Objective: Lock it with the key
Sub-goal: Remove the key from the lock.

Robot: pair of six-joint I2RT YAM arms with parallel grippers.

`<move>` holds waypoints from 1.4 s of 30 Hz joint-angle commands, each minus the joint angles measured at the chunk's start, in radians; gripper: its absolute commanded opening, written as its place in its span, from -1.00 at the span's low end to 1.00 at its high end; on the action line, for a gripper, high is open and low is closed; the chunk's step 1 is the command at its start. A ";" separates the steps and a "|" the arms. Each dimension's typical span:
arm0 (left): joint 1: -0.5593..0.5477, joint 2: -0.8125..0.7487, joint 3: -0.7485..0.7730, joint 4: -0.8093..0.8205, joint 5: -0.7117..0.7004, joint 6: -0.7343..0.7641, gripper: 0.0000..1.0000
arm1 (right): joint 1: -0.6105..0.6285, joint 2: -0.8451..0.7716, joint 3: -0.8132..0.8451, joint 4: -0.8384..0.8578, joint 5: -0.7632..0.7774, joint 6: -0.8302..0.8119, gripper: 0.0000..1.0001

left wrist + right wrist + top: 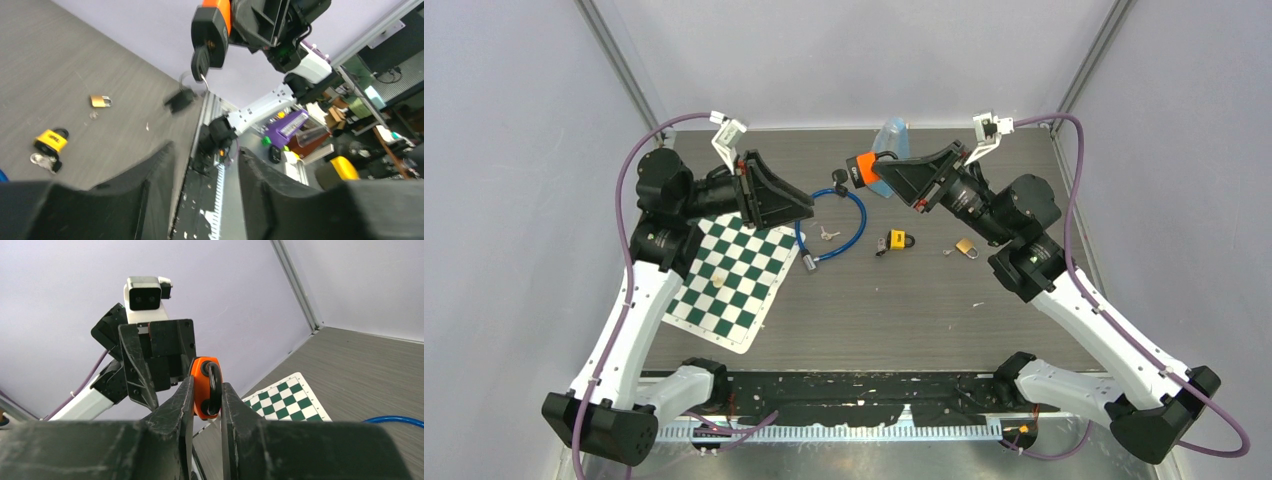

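Note:
My right gripper (879, 168) is shut on an orange and black padlock (861, 168) and holds it in the air above the table's far middle. In the right wrist view the padlock (206, 387) sits clamped between the two fingers. A black-headed key (200, 62) hangs under the padlock (212, 27), with a ring and a second, blurred key (181, 99) dangling from it. My left gripper (802, 212) is open and empty, pointing at the padlock from the left with a gap between them. Its jaws stand wide apart in the left wrist view (205, 150).
A blue cable lock (849, 215) with loose keys (827, 235) lies below the grippers. A yellow padlock (897, 240) and a small brass padlock (966, 247) lie to the right. A green chessboard mat (734, 280) lies left. A clear bottle (892, 140) stands at the back.

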 commanded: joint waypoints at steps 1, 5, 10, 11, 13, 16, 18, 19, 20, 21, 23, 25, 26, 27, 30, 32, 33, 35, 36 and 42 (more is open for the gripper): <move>0.006 -0.016 0.019 0.170 -0.003 -0.072 0.20 | 0.000 0.015 0.042 0.098 -0.088 0.008 -0.89; 0.005 -0.007 0.056 0.191 -0.039 -0.049 0.37 | -0.001 0.044 0.069 0.105 -0.161 0.027 -0.90; -0.009 0.038 0.041 0.281 -0.048 -0.132 0.33 | 0.000 0.081 0.091 0.119 -0.215 0.040 -0.89; -0.017 0.045 0.033 0.295 -0.049 -0.140 0.27 | -0.001 0.086 0.089 0.135 -0.216 0.045 -0.89; -0.031 0.048 0.008 0.301 -0.049 -0.137 0.00 | -0.001 0.093 0.080 0.165 -0.218 0.065 -0.89; -0.037 0.056 -0.030 0.307 -0.051 -0.138 -0.18 | 0.000 0.111 0.078 0.184 -0.228 0.080 -0.89; -0.036 0.059 -0.041 0.313 -0.042 -0.144 -0.18 | 0.000 0.119 0.080 0.185 -0.232 0.080 -0.89; -0.036 0.060 -0.045 0.314 -0.037 -0.146 -0.18 | 0.000 0.120 0.081 0.186 -0.234 0.080 -0.89; -0.037 0.062 -0.048 0.315 -0.032 -0.148 -0.17 | 0.000 0.123 0.081 0.186 -0.237 0.079 -0.89; -0.038 0.062 -0.051 0.318 -0.024 -0.153 -0.17 | -0.001 0.125 0.081 0.186 -0.239 0.079 -0.89; -0.040 0.065 -0.065 0.345 -0.016 -0.173 -0.18 | 0.000 0.131 0.079 0.186 -0.237 0.072 -0.89; -0.040 0.066 -0.081 0.385 -0.012 -0.204 -0.33 | 0.001 0.140 0.078 0.190 -0.242 0.066 -0.90; -0.040 0.070 -0.085 0.403 -0.009 -0.219 -0.40 | 0.000 0.145 0.077 0.194 -0.242 0.065 -0.89; -0.040 0.074 -0.087 0.414 -0.010 -0.229 -0.55 | 0.000 0.146 0.073 0.200 -0.240 0.063 -0.90; -0.040 0.094 -0.077 0.416 0.001 -0.241 -1.00 | 0.000 0.153 0.068 0.208 -0.238 0.062 -0.89; -0.040 0.104 -0.075 0.412 0.012 -0.242 -1.00 | 0.001 0.151 0.065 0.211 -0.227 0.055 -0.90; -0.040 0.105 -0.074 0.412 0.023 -0.239 -1.00 | 0.000 0.146 0.060 0.213 -0.211 0.051 -0.90; -0.032 0.100 -0.074 0.398 0.035 -0.222 -1.00 | 0.000 0.133 0.051 0.213 -0.177 0.038 -0.89; -0.027 0.095 -0.074 0.384 0.038 -0.208 -1.00 | 0.000 0.128 0.049 0.211 -0.164 0.028 -0.89; -0.003 0.057 -0.049 0.168 0.034 -0.040 -1.00 | -0.002 0.085 0.024 0.221 -0.059 0.007 -0.89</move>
